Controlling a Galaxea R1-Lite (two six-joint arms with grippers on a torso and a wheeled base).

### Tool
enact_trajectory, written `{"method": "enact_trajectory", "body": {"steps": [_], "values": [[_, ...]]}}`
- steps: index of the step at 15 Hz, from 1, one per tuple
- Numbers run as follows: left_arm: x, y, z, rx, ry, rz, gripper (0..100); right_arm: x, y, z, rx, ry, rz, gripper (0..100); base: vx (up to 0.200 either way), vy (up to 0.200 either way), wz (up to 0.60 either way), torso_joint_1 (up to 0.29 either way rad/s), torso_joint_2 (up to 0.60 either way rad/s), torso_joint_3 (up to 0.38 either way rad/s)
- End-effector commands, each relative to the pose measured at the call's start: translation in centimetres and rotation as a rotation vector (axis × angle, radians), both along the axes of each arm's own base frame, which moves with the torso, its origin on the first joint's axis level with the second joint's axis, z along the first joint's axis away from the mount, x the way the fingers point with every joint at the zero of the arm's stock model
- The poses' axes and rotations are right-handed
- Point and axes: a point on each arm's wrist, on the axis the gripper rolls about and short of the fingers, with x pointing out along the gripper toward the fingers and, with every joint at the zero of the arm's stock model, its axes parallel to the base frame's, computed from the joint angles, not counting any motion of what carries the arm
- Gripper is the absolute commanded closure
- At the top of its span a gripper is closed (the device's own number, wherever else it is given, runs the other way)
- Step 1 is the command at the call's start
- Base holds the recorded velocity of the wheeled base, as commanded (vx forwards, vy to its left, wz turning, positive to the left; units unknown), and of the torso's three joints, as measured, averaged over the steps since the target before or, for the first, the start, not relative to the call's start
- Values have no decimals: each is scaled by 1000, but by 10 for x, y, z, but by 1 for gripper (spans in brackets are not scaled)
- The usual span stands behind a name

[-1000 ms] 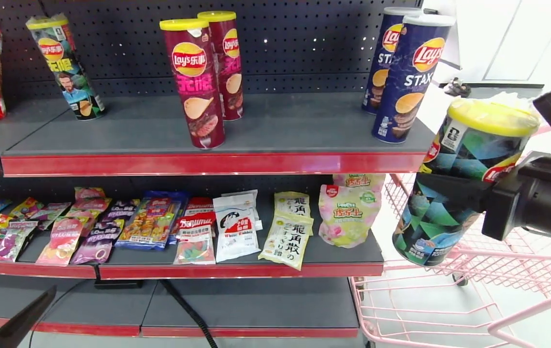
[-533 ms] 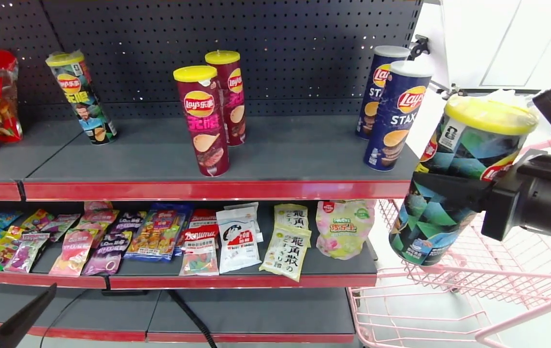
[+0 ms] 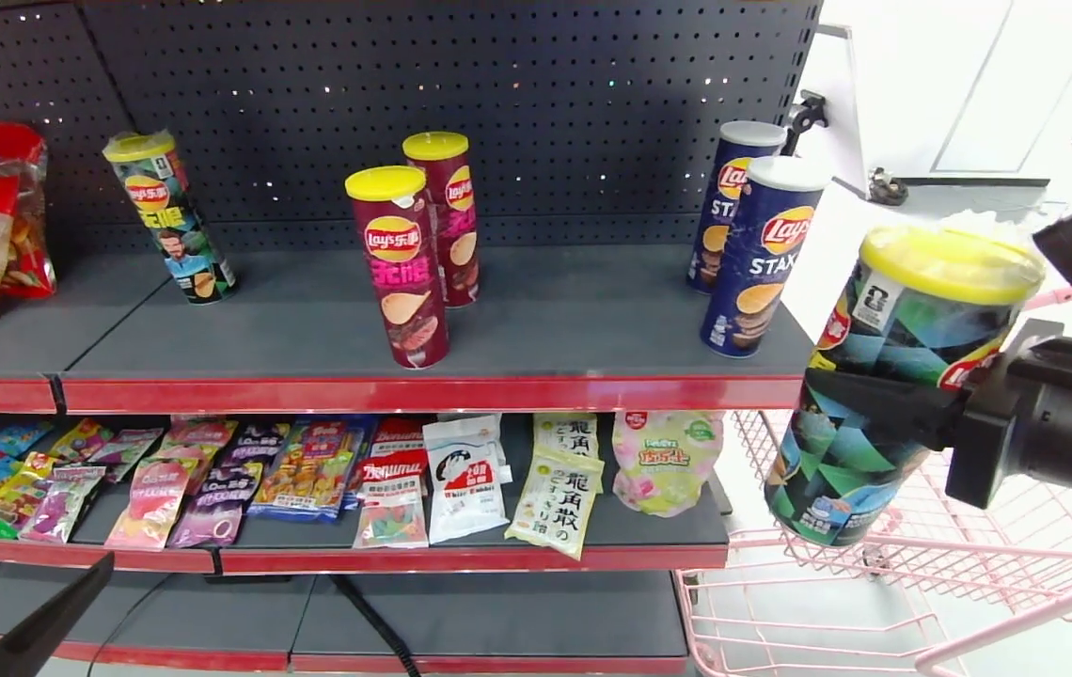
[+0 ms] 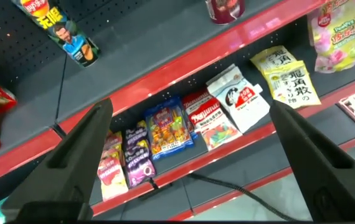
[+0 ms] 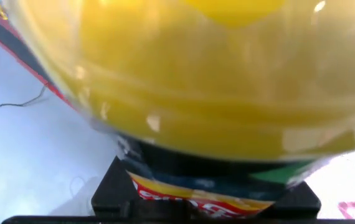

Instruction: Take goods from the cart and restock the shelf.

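Chip can (image 5: 202,190) seen end-on at very close range. Its yellow plastic lid (image 5: 196,81) is blurred and dominates the frame. Just past the lid, the dark can body carries a red-and-yellow label band. Right gripper (image 5: 205,199) is clamped on the can, with black fingers (image 5: 112,190) against both sides. Beyond it: pale floor (image 5: 22,149), thin dark cable (image 5: 15,104), red shelf edge (image 5: 28,60).

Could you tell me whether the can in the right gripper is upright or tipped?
Roughly upright, leaning slightly: the can shows its yellow lid on top.
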Motion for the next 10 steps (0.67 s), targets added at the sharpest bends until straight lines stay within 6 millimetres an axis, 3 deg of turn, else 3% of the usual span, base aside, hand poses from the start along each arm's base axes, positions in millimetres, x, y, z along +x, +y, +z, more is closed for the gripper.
{"method": "enact_trajectory", "body": {"steps": [1,10], "values": [[0,0,0,1,2,0,0,-6,-2,0,13,-4,34,100,0,200,0,2,-27,-12],[0,0,-1,1,7,0,0,-15,5,-1,26,4,167,100,0,200,0,4,2,1]]}}
